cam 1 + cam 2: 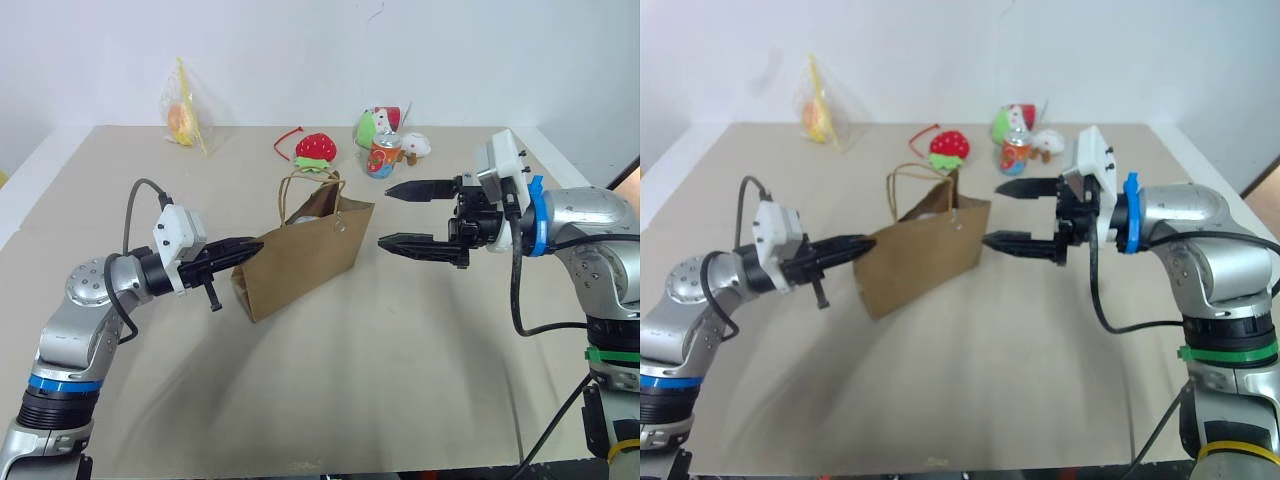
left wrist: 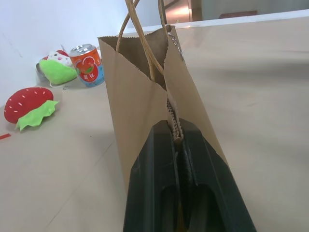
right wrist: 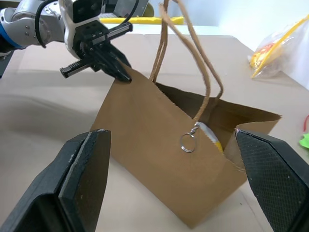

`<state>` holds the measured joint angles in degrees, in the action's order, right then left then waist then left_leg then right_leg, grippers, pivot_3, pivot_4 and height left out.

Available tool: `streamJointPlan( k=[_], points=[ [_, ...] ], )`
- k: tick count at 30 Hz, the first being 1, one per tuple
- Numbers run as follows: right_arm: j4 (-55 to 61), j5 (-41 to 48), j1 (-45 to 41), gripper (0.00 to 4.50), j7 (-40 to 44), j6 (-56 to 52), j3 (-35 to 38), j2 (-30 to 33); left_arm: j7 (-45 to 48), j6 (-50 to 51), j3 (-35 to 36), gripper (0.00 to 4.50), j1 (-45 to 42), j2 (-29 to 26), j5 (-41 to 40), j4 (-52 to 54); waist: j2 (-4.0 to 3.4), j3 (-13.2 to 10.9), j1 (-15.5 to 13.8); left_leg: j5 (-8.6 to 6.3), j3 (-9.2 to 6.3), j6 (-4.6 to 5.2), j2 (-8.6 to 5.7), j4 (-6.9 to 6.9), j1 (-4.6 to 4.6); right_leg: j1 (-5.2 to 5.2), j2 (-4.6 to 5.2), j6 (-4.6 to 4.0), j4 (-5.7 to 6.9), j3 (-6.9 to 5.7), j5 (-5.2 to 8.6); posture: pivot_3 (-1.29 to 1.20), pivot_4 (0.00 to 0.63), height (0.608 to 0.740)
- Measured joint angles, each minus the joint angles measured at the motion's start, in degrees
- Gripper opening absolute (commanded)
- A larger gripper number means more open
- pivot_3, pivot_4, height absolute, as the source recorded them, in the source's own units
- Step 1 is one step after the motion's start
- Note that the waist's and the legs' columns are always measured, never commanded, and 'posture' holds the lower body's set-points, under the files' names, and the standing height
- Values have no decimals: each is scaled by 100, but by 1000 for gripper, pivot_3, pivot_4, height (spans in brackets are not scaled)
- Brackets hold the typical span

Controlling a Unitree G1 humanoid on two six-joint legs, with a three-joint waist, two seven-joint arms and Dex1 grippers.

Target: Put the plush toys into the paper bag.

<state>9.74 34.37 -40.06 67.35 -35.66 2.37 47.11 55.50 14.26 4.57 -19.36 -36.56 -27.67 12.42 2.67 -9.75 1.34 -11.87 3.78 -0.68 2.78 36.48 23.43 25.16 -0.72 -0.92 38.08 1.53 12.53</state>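
The brown paper bag (image 1: 305,255) stands mid-table, leaning, with its cord handles up. My left gripper (image 1: 243,250) is shut on the bag's left side fold, which the left wrist view shows pinched between the fingers (image 2: 159,159). My right gripper (image 1: 388,215) hovers open just right of the bag's mouth, jaws wide apart, holding nothing. Inside the bag lies a white plush toy with yellow on it (image 3: 211,136), partly hidden by the bag wall. A small metal ring (image 3: 187,142) hangs from a handle.
At the back of the table lie a clear plastic bag with yellow trim (image 1: 185,115), a red strawberry plush (image 1: 317,147), a drink can (image 1: 383,155), a green-and-white toy (image 1: 372,125) and a small white toy (image 1: 415,145). The table's edges run near both sides.
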Motion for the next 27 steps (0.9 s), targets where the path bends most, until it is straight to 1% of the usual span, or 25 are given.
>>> streamJointPlan(
  k=[4,7,12,16,22,27],
  points=[
    [-26,-34,-1,4461,22,63,-5,2,76,42,85,150,3,-12,-204,7,0,0,0,0,2,0,-1,0,0,0,-1,0,0,2,0,0,150,740],
    [-82,-34,-39,4461,162,83,-19,39,231,81,128,150,25,-101,-388,213,0,0,0,0,4,0,-2,0,1,2,0,0,0,3,0,0,150,740],
    [-214,-83,-253,4461,309,128,-23,80,412,125,197,150,56,-252,-663,810,0,0,0,0,3,0,-2,0,-2,-1,-1,0,0,2,0,0,150,740],
    [-404,-106,-400,4461,459,135,-25,212,578,193,199,150,321,-325,-857,1274,0,0,2,0,4,0,-1,0,-1,0,-1,-1,0,4,1,0,150,740],
    [-703,-150,-753,4461,594,183,-15,369,674,192,194,150,380,-334,-1024,1594,-1,-1,0,0,3,0,-2,1,-4,-1,-4,-1,0,2,1,0,150,740],
    [-769,-161,-753,4461,618,203,-12,410,688,186,80,150,222,-247,-1076,1677,-2,-2,-1,0,2,0,-4,1,-2,-2,-5,-1,0,2,1,0,150,740]
  ],
)
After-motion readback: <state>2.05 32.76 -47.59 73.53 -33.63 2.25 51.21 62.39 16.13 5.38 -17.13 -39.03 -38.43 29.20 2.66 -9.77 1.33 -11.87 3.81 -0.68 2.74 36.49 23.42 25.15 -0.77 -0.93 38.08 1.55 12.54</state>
